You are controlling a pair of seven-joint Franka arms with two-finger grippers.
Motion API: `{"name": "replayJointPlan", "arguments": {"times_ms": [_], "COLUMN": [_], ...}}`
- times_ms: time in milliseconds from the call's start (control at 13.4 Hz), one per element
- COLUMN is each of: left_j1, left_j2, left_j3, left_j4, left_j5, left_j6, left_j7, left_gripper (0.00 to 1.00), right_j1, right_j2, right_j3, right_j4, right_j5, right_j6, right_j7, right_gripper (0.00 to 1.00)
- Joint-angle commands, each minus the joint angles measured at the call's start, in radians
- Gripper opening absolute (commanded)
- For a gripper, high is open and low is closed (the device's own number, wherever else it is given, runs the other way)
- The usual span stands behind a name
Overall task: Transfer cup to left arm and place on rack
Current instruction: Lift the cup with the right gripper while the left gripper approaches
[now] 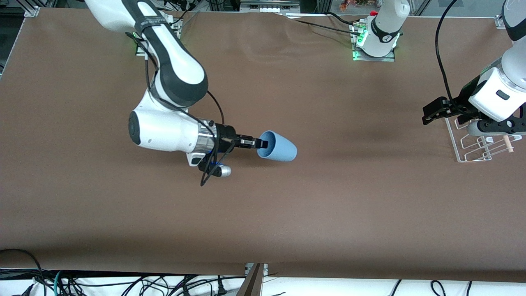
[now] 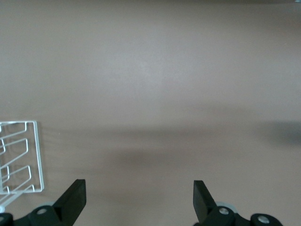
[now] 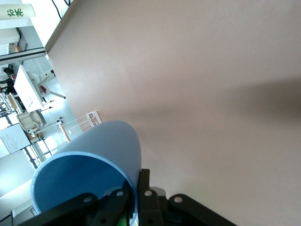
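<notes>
Room is plentiful on the brown table [image 1: 328, 205]. The wide stretch between the two arms is bare cloth, and so is the strip along the edge nearest the front camera, where cables hang just off the table.

Writing is hard to find. There is a small mark on the left arm's base [image 1: 380, 39] and dark print on a band of the right arm [image 1: 164, 53], but neither can be read.

The cup [image 1: 277, 146] is light blue, smooth and plain, with no handle. It is wider at the mouth and narrower at the bottom. It is tipped on its side, with its mouth toward the right arm's end of the table and its bottom toward the left arm's end. The right gripper [image 1: 263, 144] holds it over the middle of the table, with its jaws clamped on the rim (in the right wrist view one finger [image 3: 113, 200] is inside the cup [image 3: 94, 160] and the other outside).

The left gripper [image 1: 431, 115] waits over the table just beside the rack [image 1: 472, 144], with its jaws wide apart and nothing between them. The rack is white wire, sits at the left arm's end of the table, and has a pale wooden rod [image 1: 508, 144] along one side. The left wrist view shows a corner of the rack [image 2: 21, 157].
</notes>
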State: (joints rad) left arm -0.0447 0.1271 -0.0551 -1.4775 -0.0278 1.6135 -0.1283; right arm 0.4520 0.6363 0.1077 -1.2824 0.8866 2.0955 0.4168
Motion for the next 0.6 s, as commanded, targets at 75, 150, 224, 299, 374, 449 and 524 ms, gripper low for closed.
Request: {"name": "replayJointPlan", "arguments": {"times_ms": [75,150,224,299,374,449,524], "left_j1": [-0.038,-0.059,-0.076,-0.083,-0.09,-0.102,-0.118], "left_j2": [0.031,0.054,0.074,0.104,0.129,0.152,0.169], "left_j3": [-0.014,-0.014,-0.014,-0.014,-0.012,-0.012,-0.012], "left_j4": [0.039,0.042,0.04,0.039,0.039,0.037,0.033], "left_j5": [-0.07,-0.084,-0.112,-0.156,-0.2,-0.211,-0.212], "left_j6": [0.084,0.103,0.144,0.199,0.247,0.309,0.38], "left_j7": [0.142,0.185,0.235,0.287,0.364,0.459,0.564], "left_gripper": [1.0,1.0,1.0,1.0,1.0,1.0,1.0], "right_j1": [0.007,0.007,0.007,0.007,0.004,0.004,0.002], "right_j2": [0.016,0.014,0.013,0.01,0.008,0.006,0.005], "right_j3": [0.035,0.046,0.046,0.049,0.053,0.055,0.061], "right_j4": [0.044,0.044,0.044,0.044,0.044,0.044,0.044], "right_j5": [0.025,0.025,0.025,0.026,0.026,0.026,0.026], "right_j6": [-0.002,-0.008,-0.011,-0.014,-0.014,-0.014,-0.014], "right_j7": [0.068,0.069,0.071,0.074,0.085,0.091,0.1], "right_gripper": [0.0,0.0,0.0,0.0,0.0,0.0,0.0]}}
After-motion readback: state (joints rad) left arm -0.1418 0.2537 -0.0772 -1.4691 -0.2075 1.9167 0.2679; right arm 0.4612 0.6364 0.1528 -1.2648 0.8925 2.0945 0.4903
